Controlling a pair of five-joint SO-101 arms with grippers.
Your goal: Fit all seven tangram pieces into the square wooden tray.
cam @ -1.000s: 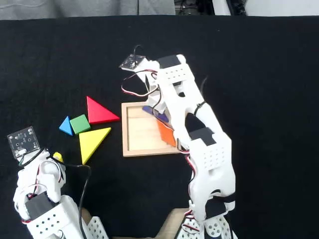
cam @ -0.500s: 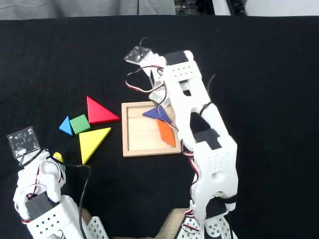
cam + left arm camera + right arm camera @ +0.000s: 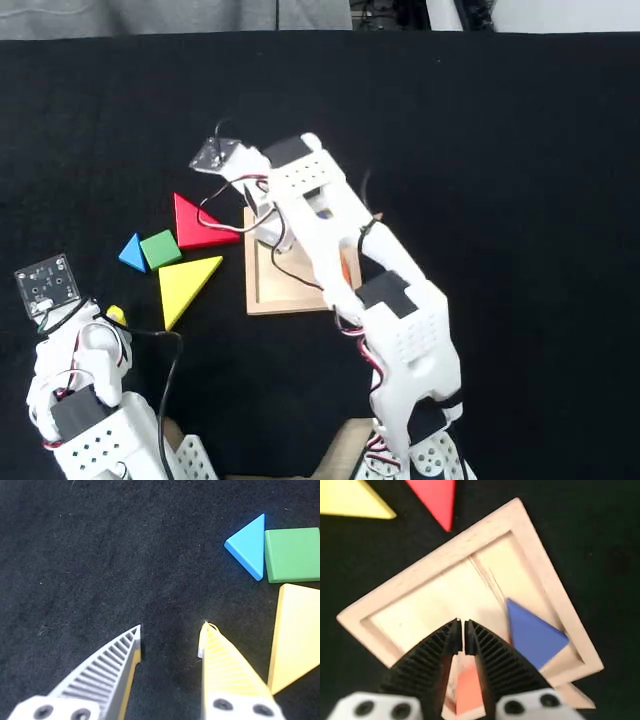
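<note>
The square wooden tray (image 3: 290,306) lies mid-table. My right arm (image 3: 310,200) hangs over its far left part, and my right gripper (image 3: 461,625) is shut and holds nothing just above the tray floor (image 3: 445,559). A dark blue triangle (image 3: 532,635) and an orange piece (image 3: 467,692) lie inside the tray. Left of the tray are a red triangle (image 3: 200,225), a yellow triangle (image 3: 185,285), a green square (image 3: 160,248) and a small blue triangle (image 3: 131,252). My left gripper (image 3: 171,630) is open over bare cloth beside the yellow triangle (image 3: 297,640).
The table is covered in black cloth. My left arm's base (image 3: 80,420) sits at the near left corner, the right arm's base (image 3: 415,440) at the near edge. Open cloth lies to the right of the tray and behind it.
My right arm swung left from the tray's far right corner to its far left part, now covering the dark blue triangle in the high view. The left arm stayed still.
</note>
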